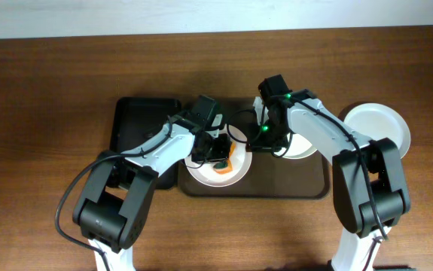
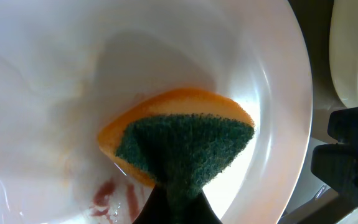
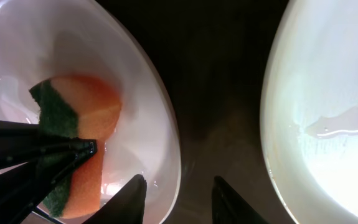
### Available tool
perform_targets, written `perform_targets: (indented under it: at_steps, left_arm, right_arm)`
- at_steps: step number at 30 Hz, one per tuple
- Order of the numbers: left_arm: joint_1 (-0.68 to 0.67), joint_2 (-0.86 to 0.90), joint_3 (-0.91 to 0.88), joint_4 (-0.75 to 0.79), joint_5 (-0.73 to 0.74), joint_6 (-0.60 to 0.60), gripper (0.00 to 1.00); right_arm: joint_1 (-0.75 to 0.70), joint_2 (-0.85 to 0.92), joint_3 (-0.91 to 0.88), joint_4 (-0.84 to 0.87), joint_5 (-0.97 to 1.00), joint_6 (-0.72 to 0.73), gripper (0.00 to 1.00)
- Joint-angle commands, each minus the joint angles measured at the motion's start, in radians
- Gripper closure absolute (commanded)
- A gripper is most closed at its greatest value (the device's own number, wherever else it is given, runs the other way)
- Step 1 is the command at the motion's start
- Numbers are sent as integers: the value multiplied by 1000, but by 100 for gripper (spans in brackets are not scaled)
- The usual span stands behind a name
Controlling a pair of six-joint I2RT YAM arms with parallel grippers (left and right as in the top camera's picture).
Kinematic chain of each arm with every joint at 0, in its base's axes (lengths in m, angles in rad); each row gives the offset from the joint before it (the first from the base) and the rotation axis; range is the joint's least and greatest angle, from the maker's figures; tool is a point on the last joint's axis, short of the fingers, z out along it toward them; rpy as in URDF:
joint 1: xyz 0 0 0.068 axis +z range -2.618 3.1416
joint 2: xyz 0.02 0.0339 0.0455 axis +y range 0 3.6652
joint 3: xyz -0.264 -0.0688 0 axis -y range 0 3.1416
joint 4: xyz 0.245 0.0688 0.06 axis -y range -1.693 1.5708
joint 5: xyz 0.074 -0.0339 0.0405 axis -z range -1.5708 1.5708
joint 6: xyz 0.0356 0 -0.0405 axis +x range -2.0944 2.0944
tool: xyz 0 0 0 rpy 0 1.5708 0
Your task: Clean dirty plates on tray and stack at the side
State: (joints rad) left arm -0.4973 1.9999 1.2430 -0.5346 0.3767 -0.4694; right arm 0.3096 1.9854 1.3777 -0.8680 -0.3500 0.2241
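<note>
Overhead view: the left gripper (image 1: pixel 214 148) is holding an orange sponge (image 1: pixel 225 162) with a green scouring face down in the streaked plate (image 1: pixel 235 177), which is lying at the left end of the dark brown tray (image 1: pixel 276 179), near the centre of the frame. The left gripper is clamping the sponge between its black fingers, as the left side of the right wrist view is showing. In the left wrist view, thin red-brown streaks (image 2: pixel 107 196) are showing on the plate's floor at the lower left, just beside the sponge. The right gripper (image 3: pixel 179 199) is standing with its fingers apart at the bottom of the right wrist view. The streaked plate's rim is lying between them, and it cannot be told whether either finger is touching it. A second plate (image 3: pixel 328 74), carrying a small clear puddle (image 3: pixel 340 121), is lying on the tray at the right of that frame. A third plate (image 1: pixel 378 128) is resting on the wood-grain tabletop (image 1: pixel 50 90) at the right of the overhead frame, off the tray. A black tray (image 1: pixel 137 124) is lying just beside the brown tray's left end.
</note>
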Motion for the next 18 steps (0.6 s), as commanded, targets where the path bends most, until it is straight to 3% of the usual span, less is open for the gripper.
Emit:
perform_targets:
  at_steps: [1,8,13,18]
  left_arm:
    - [-13,38,-31,-24,-60,-12,100]
    - [-13,38,-31,-24,-60,-12,100]
    - [-13,38,-31,-24,-60,-12,100]
    - [-13,38,-31,-25,-60,-12,100]
  right_arm:
    - [5,16,-9,5,-20,-5,64]
    - [5,18,-72,73,-21,22,73]
    - [5,18,-90,97,-20,22,84]
    - [5,18,-112,131,-20,22,85]
